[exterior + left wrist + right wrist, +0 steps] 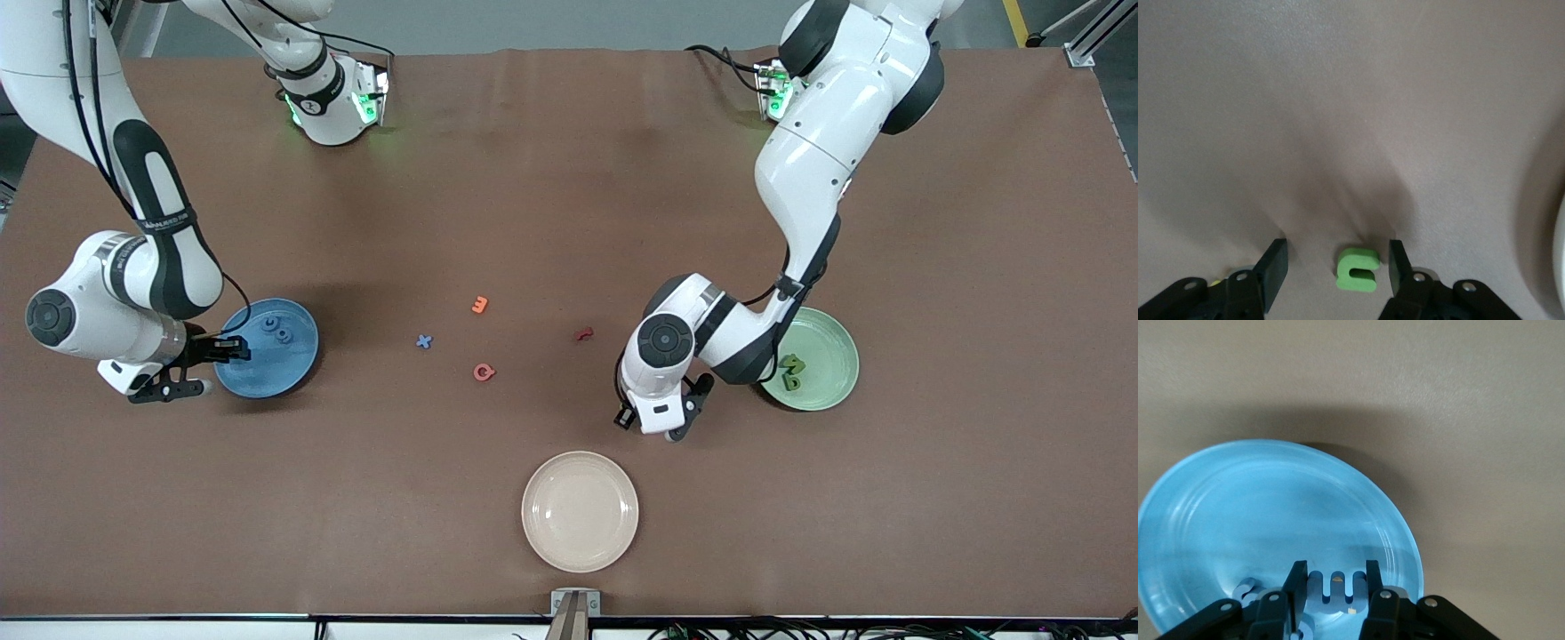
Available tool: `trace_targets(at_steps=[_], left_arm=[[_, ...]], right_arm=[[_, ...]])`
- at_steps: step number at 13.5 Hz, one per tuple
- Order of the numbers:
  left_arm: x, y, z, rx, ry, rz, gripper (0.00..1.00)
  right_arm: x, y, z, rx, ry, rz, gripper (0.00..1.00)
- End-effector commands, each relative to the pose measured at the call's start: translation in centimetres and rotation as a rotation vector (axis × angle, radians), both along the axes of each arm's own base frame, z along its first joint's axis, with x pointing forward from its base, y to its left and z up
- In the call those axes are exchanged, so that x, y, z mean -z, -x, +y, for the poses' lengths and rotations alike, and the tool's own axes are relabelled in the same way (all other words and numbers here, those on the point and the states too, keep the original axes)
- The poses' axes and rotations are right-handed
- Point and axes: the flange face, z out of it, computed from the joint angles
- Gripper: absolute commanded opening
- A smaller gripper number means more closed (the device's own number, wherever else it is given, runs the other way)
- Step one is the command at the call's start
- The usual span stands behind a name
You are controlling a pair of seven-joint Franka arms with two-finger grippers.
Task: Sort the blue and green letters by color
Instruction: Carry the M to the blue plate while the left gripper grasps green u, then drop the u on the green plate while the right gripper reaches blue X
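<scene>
I see the left gripper open around a green letter on the table; the right gripper grips a blue letter over the blue plate.

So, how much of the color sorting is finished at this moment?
Done: two blue letters lie on the blue plate, two green letters on the green plate. In hand: the right gripper holds a blue letter over the blue plate; the left gripper, open, straddles a green letter on the table. Left: the blue X at least.
</scene>
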Motion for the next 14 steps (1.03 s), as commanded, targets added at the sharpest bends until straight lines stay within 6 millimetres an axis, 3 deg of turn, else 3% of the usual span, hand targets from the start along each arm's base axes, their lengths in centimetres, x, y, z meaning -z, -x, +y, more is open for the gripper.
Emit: trace_targets(at_steps=[1,4,5,7,8,11,14], left_arm=[[0.2,-0.2,-0.5,-0.01,0.008,-0.005,0.69],[0.4,0.3,-1.1,-0.001,0.006,-0.004,0.63],[0.5,0.2,-1.1,-0.001,0.01,-0.007,0.6],[0.4,0.4,-1.4,0.005,0.014,-0.012,0.49],[0.4,0.3,-1.4,0.003,0.014,-0.012,0.42],[-0.1,0.4,-1.1,0.002,0.005,-0.009,0.04],[-2.8,-0.3,0.0,-0.006,-0.019,-0.002,0.0]], right_arm=[[0.5,0.5,0.1,-0.015,-0.001,-0.006,0.21],[0.6,0.6,0.5,-0.019,-0.004,0.003,0.41],[0.2,0.6,0.6,-0.022,-0.005,0.002,0.6],[-1.1,0.3,1.6,-0.03,-0.008,-0.002,0.8],[-1.6,0.2,2.2,-0.04,-0.01,-0.001,0.83],[-3.6,0.1,3.7,-0.059,-0.018,0.004,0.89],[-4.8,-0.1,7.9,-0.002,-0.005,0.018,0.94]])
